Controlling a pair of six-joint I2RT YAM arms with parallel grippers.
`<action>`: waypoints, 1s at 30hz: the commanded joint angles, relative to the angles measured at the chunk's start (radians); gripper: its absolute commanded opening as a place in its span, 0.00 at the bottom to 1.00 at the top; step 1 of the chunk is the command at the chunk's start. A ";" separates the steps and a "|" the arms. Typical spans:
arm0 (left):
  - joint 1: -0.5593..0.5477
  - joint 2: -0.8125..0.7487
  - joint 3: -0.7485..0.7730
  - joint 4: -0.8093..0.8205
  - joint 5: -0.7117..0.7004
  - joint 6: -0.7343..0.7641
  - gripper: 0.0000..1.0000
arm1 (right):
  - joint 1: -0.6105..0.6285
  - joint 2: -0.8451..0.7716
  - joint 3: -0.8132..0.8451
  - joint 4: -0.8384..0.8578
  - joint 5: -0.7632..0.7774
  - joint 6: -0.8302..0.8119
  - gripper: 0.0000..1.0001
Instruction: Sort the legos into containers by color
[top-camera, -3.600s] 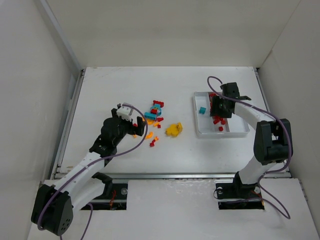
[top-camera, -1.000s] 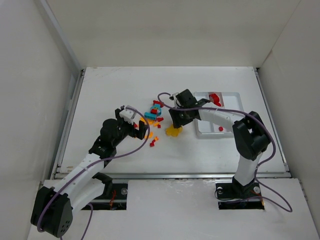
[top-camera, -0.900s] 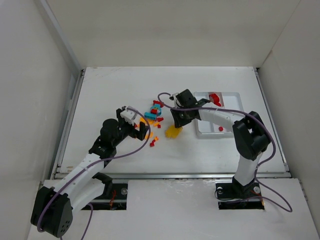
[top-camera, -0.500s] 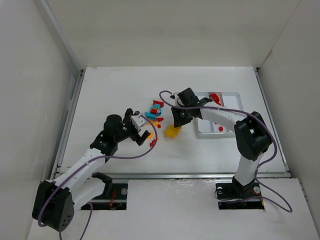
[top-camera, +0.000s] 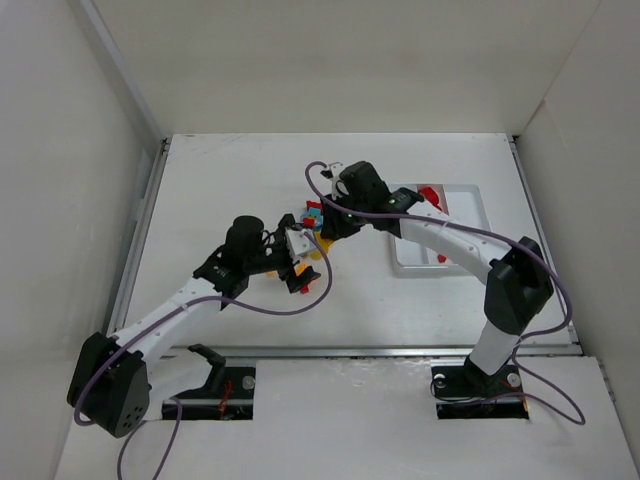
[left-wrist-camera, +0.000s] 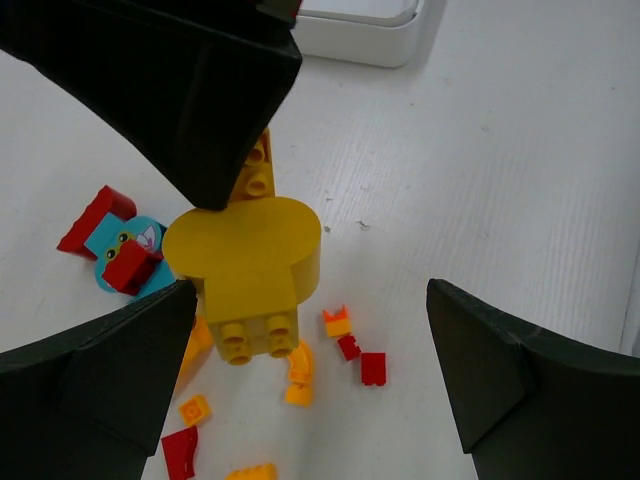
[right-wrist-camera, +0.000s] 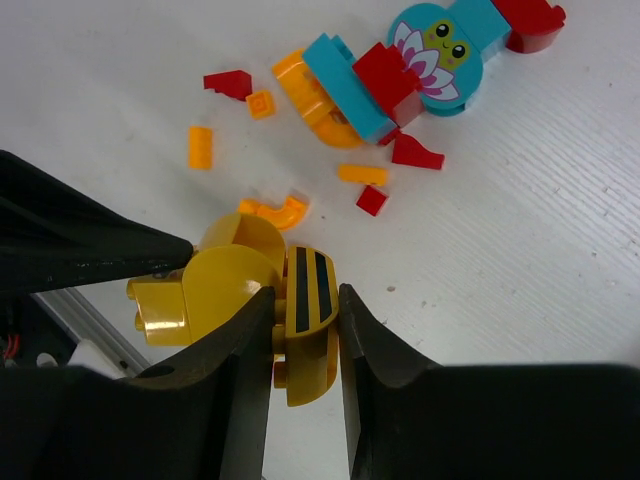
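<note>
My right gripper (right-wrist-camera: 305, 318) is shut on a yellow lego (right-wrist-camera: 228, 285) with a black-striped part and holds it above the table. From above, the right gripper (top-camera: 326, 224) hangs over the loose legos (top-camera: 313, 216), a pile of teal, red and orange pieces. My left gripper (top-camera: 299, 264) stands open right beside it. In the left wrist view the yellow lego (left-wrist-camera: 245, 262) hangs just ahead of the left gripper (left-wrist-camera: 310, 290), nearer its left finger. The white tray of containers (top-camera: 440, 268) lies to the right with red legos (top-camera: 430, 192) in it.
Small red and orange pieces (left-wrist-camera: 372, 368) lie scattered on the table under the left gripper. A teal round piece with a face (right-wrist-camera: 440, 40) and a teal brick (right-wrist-camera: 345, 85) lie by the pile. A tray corner (left-wrist-camera: 360, 45) shows far ahead.
The right gripper shut on the yellow lego, lifted it and carried it left toward the pile. The left arm swung right until its open jaws met it.
</note>
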 joint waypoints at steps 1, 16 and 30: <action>-0.031 0.014 0.019 0.117 -0.101 -0.117 0.99 | 0.014 -0.036 0.047 0.034 0.018 0.049 0.00; -0.040 0.065 -0.008 0.214 -0.225 -0.038 0.96 | 0.045 -0.067 0.027 0.092 -0.045 0.067 0.00; -0.040 0.074 0.001 0.137 -0.160 -0.034 0.00 | 0.045 -0.107 -0.043 0.132 -0.010 0.067 0.00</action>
